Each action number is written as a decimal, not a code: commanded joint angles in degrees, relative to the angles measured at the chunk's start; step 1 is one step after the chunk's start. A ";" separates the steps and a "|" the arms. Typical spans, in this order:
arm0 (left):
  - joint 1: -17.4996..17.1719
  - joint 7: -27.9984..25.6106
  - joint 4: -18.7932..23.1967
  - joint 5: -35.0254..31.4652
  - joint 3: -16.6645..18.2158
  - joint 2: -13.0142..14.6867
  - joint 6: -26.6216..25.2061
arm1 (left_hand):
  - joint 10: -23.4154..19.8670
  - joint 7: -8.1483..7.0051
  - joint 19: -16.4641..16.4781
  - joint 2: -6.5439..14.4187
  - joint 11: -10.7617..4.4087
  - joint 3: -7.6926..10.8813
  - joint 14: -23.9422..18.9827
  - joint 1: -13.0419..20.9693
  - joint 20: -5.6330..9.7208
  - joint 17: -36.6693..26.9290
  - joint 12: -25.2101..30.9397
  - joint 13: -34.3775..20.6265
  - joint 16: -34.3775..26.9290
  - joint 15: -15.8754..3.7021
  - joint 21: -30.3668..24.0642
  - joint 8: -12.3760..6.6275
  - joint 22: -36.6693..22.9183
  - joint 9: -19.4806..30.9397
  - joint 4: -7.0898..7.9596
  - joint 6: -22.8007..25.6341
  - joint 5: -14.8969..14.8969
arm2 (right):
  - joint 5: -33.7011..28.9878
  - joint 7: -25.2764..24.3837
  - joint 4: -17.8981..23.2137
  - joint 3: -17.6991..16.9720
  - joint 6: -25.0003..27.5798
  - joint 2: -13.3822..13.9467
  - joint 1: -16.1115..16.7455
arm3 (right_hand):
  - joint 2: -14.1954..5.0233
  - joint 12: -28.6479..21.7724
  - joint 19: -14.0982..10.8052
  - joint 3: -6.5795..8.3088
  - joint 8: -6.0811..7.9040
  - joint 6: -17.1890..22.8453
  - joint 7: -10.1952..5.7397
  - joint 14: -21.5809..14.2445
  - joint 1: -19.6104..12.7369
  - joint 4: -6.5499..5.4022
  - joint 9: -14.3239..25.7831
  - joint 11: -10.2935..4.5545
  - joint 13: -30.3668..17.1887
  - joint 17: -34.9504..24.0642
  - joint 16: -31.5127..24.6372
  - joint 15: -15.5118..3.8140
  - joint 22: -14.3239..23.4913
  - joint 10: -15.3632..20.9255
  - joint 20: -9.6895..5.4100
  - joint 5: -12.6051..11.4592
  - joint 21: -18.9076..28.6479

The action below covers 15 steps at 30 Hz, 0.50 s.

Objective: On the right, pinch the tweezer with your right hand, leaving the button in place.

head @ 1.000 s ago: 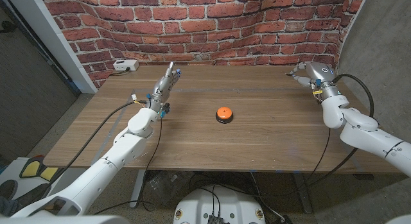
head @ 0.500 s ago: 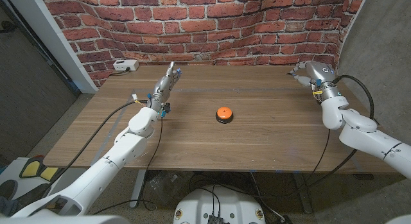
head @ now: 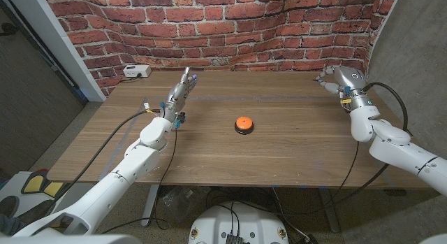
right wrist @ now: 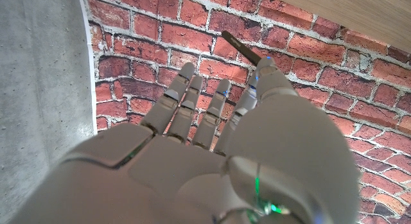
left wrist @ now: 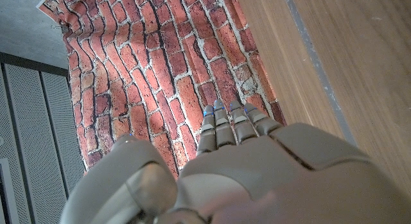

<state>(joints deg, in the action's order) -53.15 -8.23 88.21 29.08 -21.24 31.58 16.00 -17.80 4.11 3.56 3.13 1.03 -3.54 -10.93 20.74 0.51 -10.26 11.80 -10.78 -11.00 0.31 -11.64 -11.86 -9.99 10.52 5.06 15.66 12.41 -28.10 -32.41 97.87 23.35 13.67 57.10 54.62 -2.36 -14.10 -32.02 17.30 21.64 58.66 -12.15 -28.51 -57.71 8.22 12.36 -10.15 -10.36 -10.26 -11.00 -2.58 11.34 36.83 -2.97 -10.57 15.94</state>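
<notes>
In the right wrist view a thin dark tweezer [right wrist: 241,47] sticks out past the thumb of my right hand [right wrist: 218,140], pinched between thumb and a finger while the other fingers reach out straight. In the head view this right hand [head: 334,80] is lifted over the table's far right corner, close to the brick wall. The orange button [head: 243,123] on its black base sits alone at mid-table, far from both hands. My left hand [head: 181,88] is stretched out at the far left of the table with straight fingers [left wrist: 228,124] and holds nothing.
A small white box [head: 135,71] with a cable lies at the table's far left corner. The brick wall [head: 230,27] runs behind the wooden table [head: 279,153]. A grey concrete wall stands to the right of my right arm.
</notes>
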 commanded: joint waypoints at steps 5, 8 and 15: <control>-0.12 0.28 0.33 0.14 0.09 0.30 -0.18 | -0.17 -0.08 -0.01 -0.19 -0.05 -0.35 -0.60 0.42 -0.48 -0.19 -0.07 -0.20 0.16 -0.09 0.15 0.21 -0.32 0.27 0.06 0.56 0.03 | 0.15 -1.32 0.53 -0.80 -0.11 -0.28 1.11 | -0.51 -0.21 -0.47 0.41 0.94 1.83 0.41 -1.11 0.08 0.12 0.36 0.03 -0.16 -0.33 -0.23 -4.61 0.23 1.02 -3.86 -0.07 0.64; -0.10 0.37 0.39 0.13 0.06 0.35 -0.22 | -0.21 -0.11 0.01 -0.18 -0.05 -0.38 -0.63 0.44 -0.45 -0.19 -0.05 -0.20 0.15 -0.10 0.14 0.24 -0.32 0.27 0.06 0.49 0.03 | 0.25 -1.65 0.53 -1.00 -0.34 -0.30 1.31 | -0.53 -0.28 -0.56 0.42 1.07 2.14 0.47 -1.29 0.15 0.09 0.37 0.05 -0.16 -0.35 -0.24 -4.77 0.25 1.36 -3.86 -0.05 0.70; -0.24 0.19 0.71 0.04 0.13 0.45 -0.25 | -0.26 -0.13 0.01 -0.14 0.01 -0.45 -0.61 0.47 -0.43 -0.19 -0.05 -0.20 0.16 -0.13 0.14 0.25 -0.32 0.27 0.06 0.52 0.03 | 0.53 -1.79 0.64 -1.36 -0.46 -0.29 1.62 | -0.51 -0.32 -0.72 0.45 1.50 2.74 1.46 -1.45 0.28 0.07 0.66 0.04 -0.17 -0.40 -0.15 -4.70 0.29 1.91 -4.02 0.01 0.81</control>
<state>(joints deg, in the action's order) -53.24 -8.01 88.51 29.15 -21.22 31.85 15.93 -17.80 4.11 3.56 2.61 1.03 -3.54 -10.93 21.25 0.51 -10.26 11.80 -10.78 -11.00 0.31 -11.64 -11.63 -9.98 10.52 5.06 15.66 12.41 -28.02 -33.56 98.32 22.51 13.63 56.86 55.67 -2.53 -14.10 -32.01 17.47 22.74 59.81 -12.04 -29.51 -57.52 8.39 12.42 -10.09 -10.36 -10.55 -11.00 -2.75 11.34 37.98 -2.96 -10.56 16.35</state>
